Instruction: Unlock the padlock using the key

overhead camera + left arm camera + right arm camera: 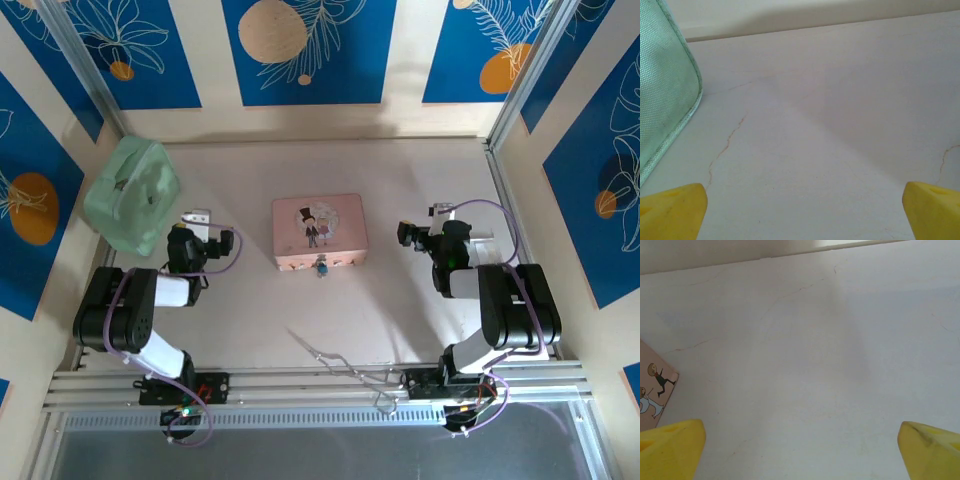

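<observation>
The tiny blue padlock (322, 267) hangs at the front face of the pink picture box (320, 232) in the middle of the table. A corner of that box (652, 385) shows at the left of the right wrist view. My left gripper (196, 220) is left of the box, open, its yellow fingertips (672, 210) wide apart over bare table. My right gripper (443, 214) is right of the box, also open, with nothing between its fingertips (930, 450). I cannot make out a key as such.
A thin silvery wire-like tool (340, 360) lies near the front edge, between the arm bases. A pale green mesh container (133, 193) stands at the far left, close to my left gripper, its side (665, 90) in the left wrist view. Walls close in the table.
</observation>
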`<state>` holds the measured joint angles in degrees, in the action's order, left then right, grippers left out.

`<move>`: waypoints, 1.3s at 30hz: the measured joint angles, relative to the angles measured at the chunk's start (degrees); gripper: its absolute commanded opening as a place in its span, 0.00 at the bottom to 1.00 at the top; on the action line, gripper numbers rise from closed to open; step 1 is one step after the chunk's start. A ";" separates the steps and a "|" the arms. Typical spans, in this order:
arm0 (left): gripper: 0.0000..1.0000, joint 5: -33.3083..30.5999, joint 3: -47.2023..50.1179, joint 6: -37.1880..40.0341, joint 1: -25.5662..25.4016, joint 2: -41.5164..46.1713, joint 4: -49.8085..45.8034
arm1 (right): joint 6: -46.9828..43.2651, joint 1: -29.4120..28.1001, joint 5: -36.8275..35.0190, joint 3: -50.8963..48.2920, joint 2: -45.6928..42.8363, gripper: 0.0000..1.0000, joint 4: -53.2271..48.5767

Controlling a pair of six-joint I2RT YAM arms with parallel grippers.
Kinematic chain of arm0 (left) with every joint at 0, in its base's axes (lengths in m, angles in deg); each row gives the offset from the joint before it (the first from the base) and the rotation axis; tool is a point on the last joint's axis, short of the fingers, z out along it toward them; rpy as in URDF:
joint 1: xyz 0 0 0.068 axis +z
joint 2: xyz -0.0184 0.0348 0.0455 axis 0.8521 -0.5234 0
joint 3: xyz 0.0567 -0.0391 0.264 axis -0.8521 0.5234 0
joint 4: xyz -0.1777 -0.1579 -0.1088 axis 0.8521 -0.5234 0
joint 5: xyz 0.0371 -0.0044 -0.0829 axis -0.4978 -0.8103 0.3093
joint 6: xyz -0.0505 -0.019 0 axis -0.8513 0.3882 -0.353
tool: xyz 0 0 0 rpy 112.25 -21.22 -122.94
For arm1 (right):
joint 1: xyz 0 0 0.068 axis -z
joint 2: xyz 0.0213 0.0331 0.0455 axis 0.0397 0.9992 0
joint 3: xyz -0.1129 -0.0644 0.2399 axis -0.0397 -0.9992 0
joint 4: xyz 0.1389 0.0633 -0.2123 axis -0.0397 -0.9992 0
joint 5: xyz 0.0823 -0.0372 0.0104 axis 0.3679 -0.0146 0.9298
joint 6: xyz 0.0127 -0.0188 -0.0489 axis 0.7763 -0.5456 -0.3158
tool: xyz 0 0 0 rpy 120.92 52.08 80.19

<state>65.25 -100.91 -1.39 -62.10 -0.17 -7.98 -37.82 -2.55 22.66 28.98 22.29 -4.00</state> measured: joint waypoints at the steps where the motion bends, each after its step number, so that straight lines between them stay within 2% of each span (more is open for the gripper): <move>1: 1.00 0.00 0.00 0.00 0.00 0.00 0.00 | 0.00 0.00 0.00 0.00 0.00 0.99 0.00; 31: 1.00 1.05 -0.26 0.00 0.02 0.31 -1.03 | 0.00 0.00 0.31 0.02 -0.02 0.99 -0.04; 32: 1.00 1.05 -1.05 0.00 0.02 1.18 -4.02 | 0.04 -0.55 -0.98 0.44 -0.42 0.99 -1.57; 34: 0.99 -0.55 -5.64 -0.72 0.00 4.85 -15.43 | 0.33 -2.60 -5.97 4.35 -3.28 0.99 -11.80; 35: 1.00 -2.19 -8.87 -2.25 0.00 6.67 -20.94 | 1.66 -4.15 -8.44 8.13 -5.27 0.99 -19.08; 37: 0.94 -5.77 -18.51 -6.80 0.02 11.52 -33.16 | 6.10 -6.49 -10.14 19.04 -9.29 0.99 -33.09; 39: 0.94 -7.10 -26.91 -12.41 -0.22 16.17 -40.39 | 11.45 -7.67 -9.55 29.00 -12.83 0.99 -41.00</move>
<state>58.14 -127.82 -13.80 -62.32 16.01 -48.37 -26.37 -10.22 13.11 57.98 9.46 -45.00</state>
